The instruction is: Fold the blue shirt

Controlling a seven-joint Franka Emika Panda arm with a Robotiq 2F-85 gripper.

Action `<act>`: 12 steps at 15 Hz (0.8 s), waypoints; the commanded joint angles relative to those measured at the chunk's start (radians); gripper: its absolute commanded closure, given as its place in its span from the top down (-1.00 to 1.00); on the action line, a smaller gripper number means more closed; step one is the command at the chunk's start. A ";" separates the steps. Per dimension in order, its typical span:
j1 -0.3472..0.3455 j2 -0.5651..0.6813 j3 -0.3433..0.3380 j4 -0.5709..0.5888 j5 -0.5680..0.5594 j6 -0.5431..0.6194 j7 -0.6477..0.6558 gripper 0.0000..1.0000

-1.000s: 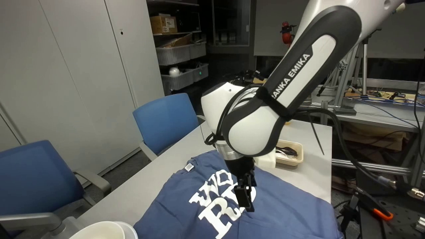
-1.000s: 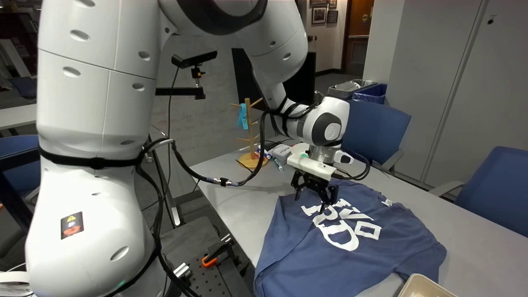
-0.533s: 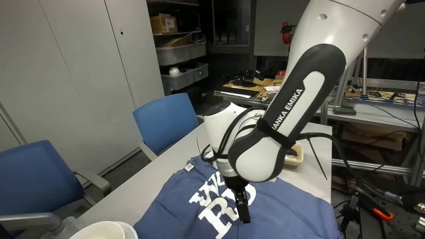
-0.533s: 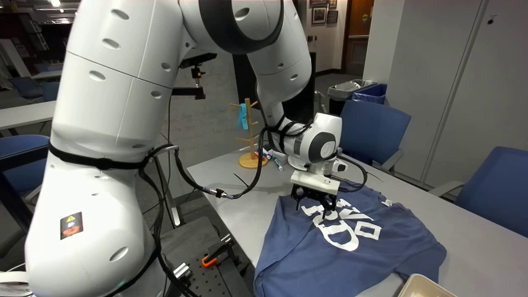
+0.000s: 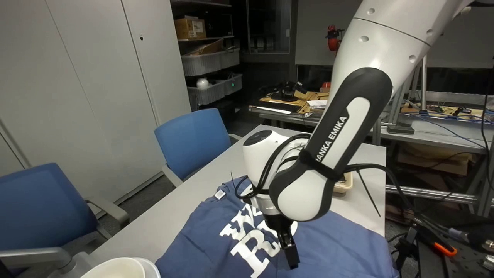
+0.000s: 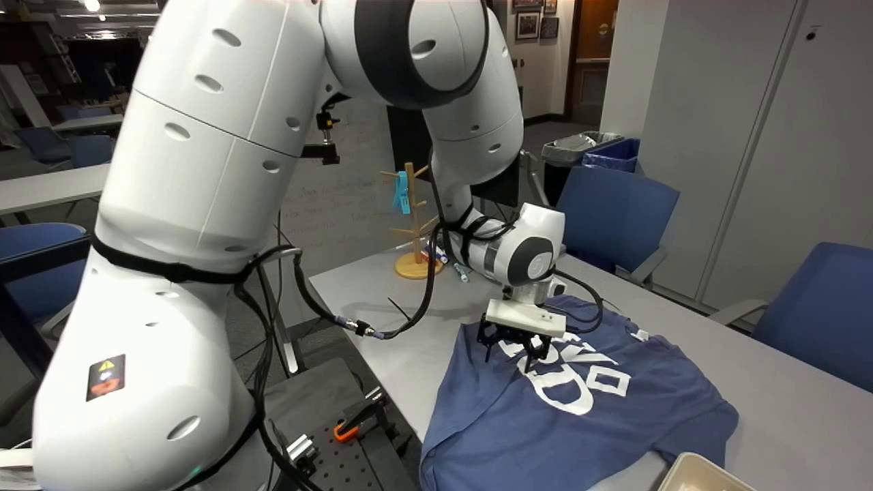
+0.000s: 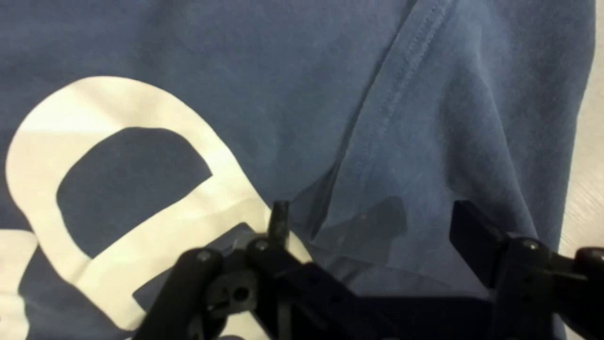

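Note:
The blue shirt (image 5: 206, 222) lies spread on the table with its white lettering up, in both exterior views. A sleeve or side part of the shirt (image 7: 424, 141) is folded over with a seam edge, in the wrist view. My gripper (image 7: 373, 225) points down over the cloth beside a big white letter, its fingers (image 7: 472, 243) wide apart and nothing gripped. Its shadow falls on the fabric between them. In the exterior views the gripper (image 6: 508, 361) hangs low over the lettering's edge (image 5: 247, 247); whether the tips touch the cloth I cannot tell.
A beige tray (image 6: 702, 474) stands on the table by the shirt, partly behind the arm in an exterior view (image 5: 343, 185). White bowls (image 5: 115, 268) sit at a corner. A wooden stand (image 6: 416, 267) and markers (image 6: 460, 273) are behind the arm. Blue chairs (image 5: 193, 141) line the table.
The arm has come down, bringing the gripper lower over the shirt and slightly nearer the shirt's side edge. The jaws look a little narrower. The shirt lies as before.

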 commanded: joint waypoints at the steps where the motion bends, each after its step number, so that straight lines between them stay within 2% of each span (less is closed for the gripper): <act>1: -0.041 0.027 0.029 0.003 -0.002 0.021 -0.057 0.76; 9: -0.042 0.066 0.041 0.032 -0.004 0.006 -0.069 0.72; 12: -0.041 0.076 0.045 0.043 -0.003 -0.003 -0.065 0.64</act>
